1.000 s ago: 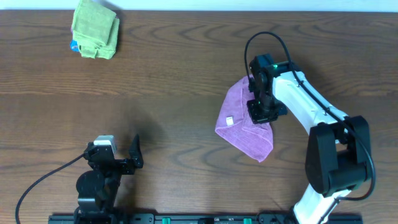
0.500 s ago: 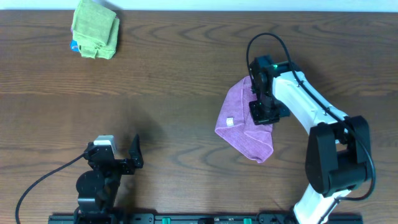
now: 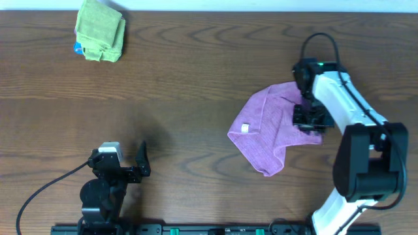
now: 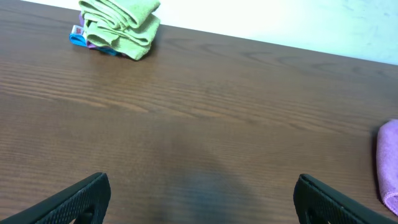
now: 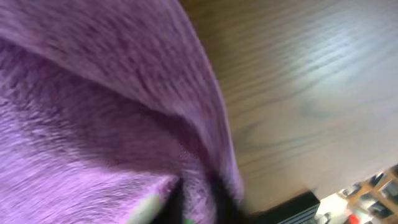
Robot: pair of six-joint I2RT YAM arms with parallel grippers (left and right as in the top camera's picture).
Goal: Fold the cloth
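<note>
A purple cloth (image 3: 269, 129) with a small white tag lies crumpled on the table's right side. My right gripper (image 3: 308, 119) is on its right edge and slightly open at it; in the right wrist view the purple cloth (image 5: 93, 112) fills the left half of the frame and wraps the fingers, blurred by motion. My left gripper (image 3: 134, 163) is open and empty near the table's front left; its two black fingers (image 4: 81, 200) show low in the left wrist view, and the cloth's edge (image 4: 388, 165) shows at far right.
A folded green cloth (image 3: 100, 30) lies on something blue at the table's back left, also in the left wrist view (image 4: 121, 28). The right arm's black cable (image 3: 320, 42) loops above its wrist.
My right gripper has moved to the right, pulling the purple cloth's edge with it, so the cloth has spread wider. The left arm has not moved.
</note>
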